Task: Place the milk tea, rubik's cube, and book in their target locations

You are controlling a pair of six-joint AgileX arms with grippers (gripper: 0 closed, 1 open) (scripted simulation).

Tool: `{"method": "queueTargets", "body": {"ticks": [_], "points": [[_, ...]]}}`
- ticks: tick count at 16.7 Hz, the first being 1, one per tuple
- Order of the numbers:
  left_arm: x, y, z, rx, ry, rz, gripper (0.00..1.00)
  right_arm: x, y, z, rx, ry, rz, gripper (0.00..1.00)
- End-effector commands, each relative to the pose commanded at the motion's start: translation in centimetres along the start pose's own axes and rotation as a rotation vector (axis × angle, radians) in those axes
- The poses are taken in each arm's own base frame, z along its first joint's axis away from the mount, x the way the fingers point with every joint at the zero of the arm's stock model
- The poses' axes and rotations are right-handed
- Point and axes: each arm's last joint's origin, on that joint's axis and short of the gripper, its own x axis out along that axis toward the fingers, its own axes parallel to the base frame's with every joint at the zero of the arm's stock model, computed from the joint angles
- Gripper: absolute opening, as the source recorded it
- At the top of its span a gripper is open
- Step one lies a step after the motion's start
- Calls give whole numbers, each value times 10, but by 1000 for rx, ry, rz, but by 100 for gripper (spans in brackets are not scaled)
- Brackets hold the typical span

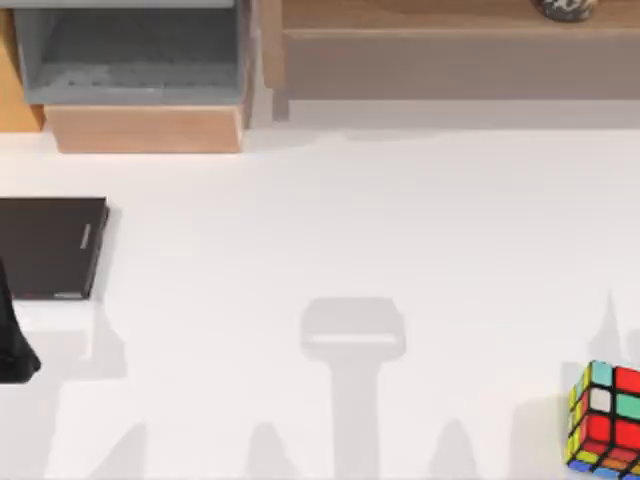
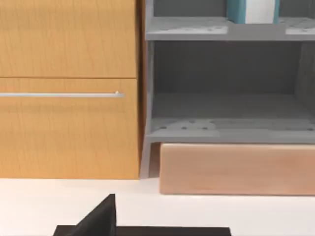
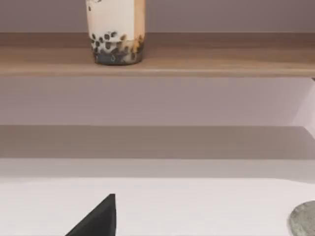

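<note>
Cube (image 1: 605, 420): on table (image 1: 350, 220), right front corner.
Book (image 2: 253, 11): upright on grey shelf (image 2: 231, 28).
Milk tea (image 3: 115, 32): on wooden shelf (image 3: 197, 61).
Grippers: state cannot be told.

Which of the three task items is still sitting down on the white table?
The rubik's cube, at the table's right near edge. The milk tea stands on the wooden shelf, and the teal book on the grey shelf.

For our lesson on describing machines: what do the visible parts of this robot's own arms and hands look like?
Little shows. At the table's left edge the left arm is a plain matte black, tapering shape. Each wrist view shows a flat black wedge with a straight vertical edge, part of the left hand and the right hand. No cables or markings are visible.
</note>
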Motion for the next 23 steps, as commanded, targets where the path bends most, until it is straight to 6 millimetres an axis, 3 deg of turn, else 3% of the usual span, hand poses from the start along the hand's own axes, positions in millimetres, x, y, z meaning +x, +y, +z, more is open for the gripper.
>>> {"method": "queueTargets", "body": {"ticks": [4,7,10,13,16,20,23], "points": [[0,0,0,0,0,0,100,0,1,10,1,-21,2,100],[0,0,0,0,0,0,100,5,2,39,2,-68,2,100],[0,0,0,0,0,0,100,24,6,74,1,-87,-3,100],[0,0,0,0,0,0,100,63,13,102,-5,-66,-10,100],[0,0,0,0,0,0,100,118,25,111,-15,-23,-16,100],[0,0,0,0,0,0,100,197,47,95,-28,26,-20,100],[0,0,0,0,0,0,100,243,65,73,-28,34,-19,100]]}}
